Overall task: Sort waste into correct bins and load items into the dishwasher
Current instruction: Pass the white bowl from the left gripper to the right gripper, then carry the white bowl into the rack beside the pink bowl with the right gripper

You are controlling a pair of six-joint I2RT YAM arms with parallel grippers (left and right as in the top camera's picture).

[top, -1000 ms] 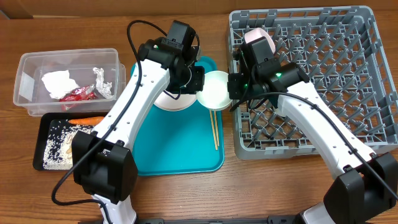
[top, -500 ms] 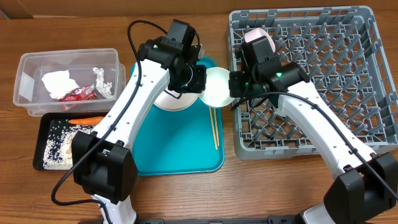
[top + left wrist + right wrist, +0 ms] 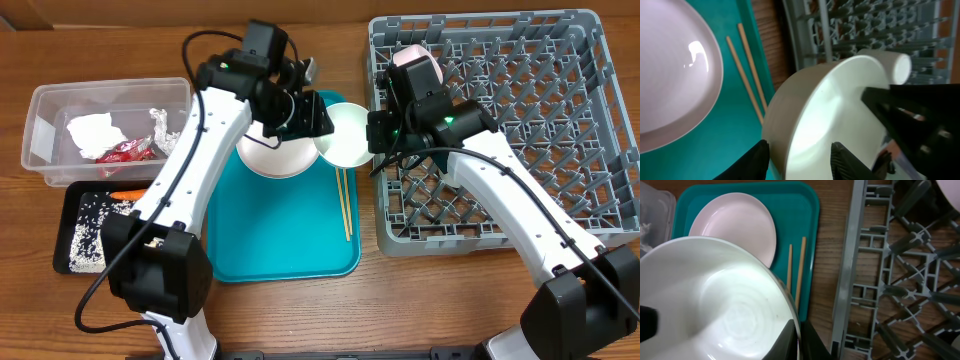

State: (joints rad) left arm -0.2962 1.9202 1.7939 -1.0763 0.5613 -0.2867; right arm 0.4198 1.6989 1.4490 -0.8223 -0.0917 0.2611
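Clamping the white bowl (image 3: 345, 135) by its rim, your right pincer (image 3: 370, 140) holds it over the teal tray's (image 3: 290, 235) corner, just beside the grey dish rack (image 3: 500, 120). Your left pincer (image 3: 312, 118) hangs alongside the bowl, fingers apart.

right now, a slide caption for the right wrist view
right gripper pinching white bowl rim; teal tray with plate and chopsticks below, dish rack at right

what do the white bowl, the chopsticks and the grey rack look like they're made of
white bowl: glazed ceramic or melamine, the look leaves it open; glossy white with soft highlights inside.
chopsticks: probably bare wood or bamboo; thin, matte, pale tan.
grey rack: moulded plastic by the look; dull even grey, lattice base and upright pegs in one piece.
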